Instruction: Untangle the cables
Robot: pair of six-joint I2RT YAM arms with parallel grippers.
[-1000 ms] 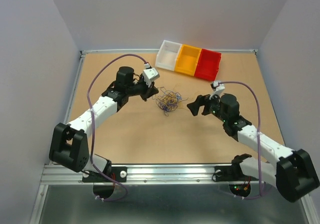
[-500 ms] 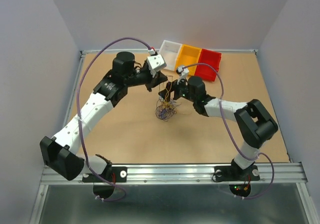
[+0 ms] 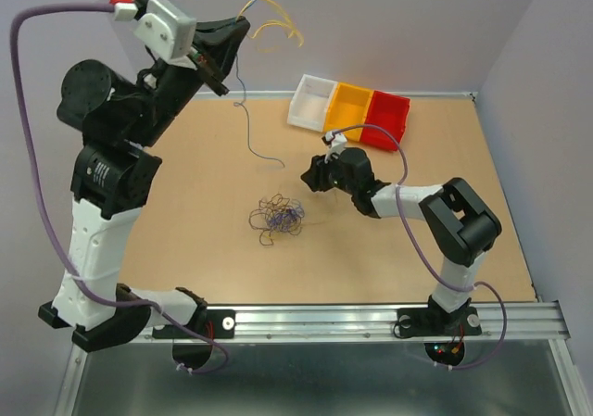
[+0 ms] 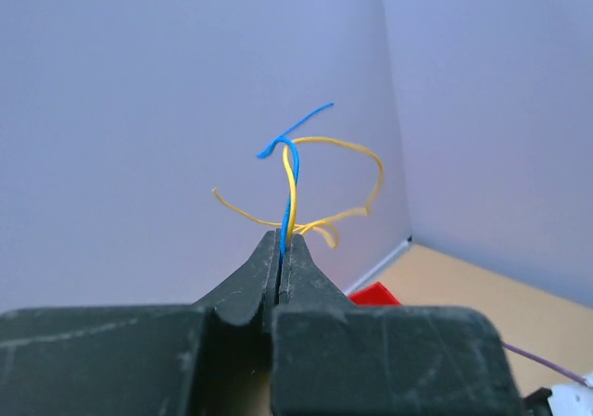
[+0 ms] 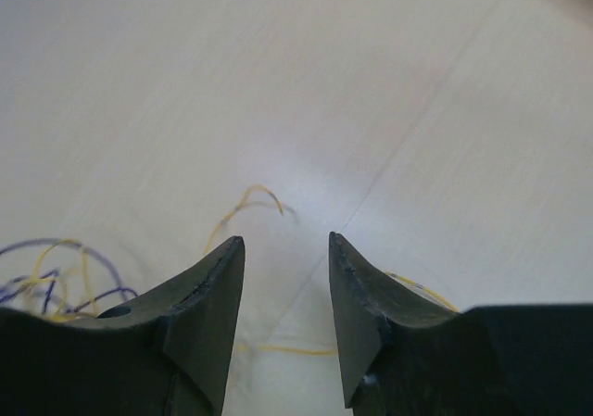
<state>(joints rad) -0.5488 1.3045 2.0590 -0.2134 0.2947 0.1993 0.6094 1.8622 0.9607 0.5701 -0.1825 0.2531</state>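
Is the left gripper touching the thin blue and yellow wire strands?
Touching. The left wrist view shows the left gripper shut on the thin blue and yellow wire strands, which stick out from its closed jaws.

Bare table point(image 3: 204, 249) surrounds the cable tangle point(image 3: 275, 218); 3 bins point(image 3: 350, 110) line the far edge.

We see a white bin point(image 3: 309, 101), an orange bin point(image 3: 349, 110) and a red bin point(image 3: 384, 119) touching in a row on the wooden desk point(image 3: 185, 249), just beyond the right jaws.
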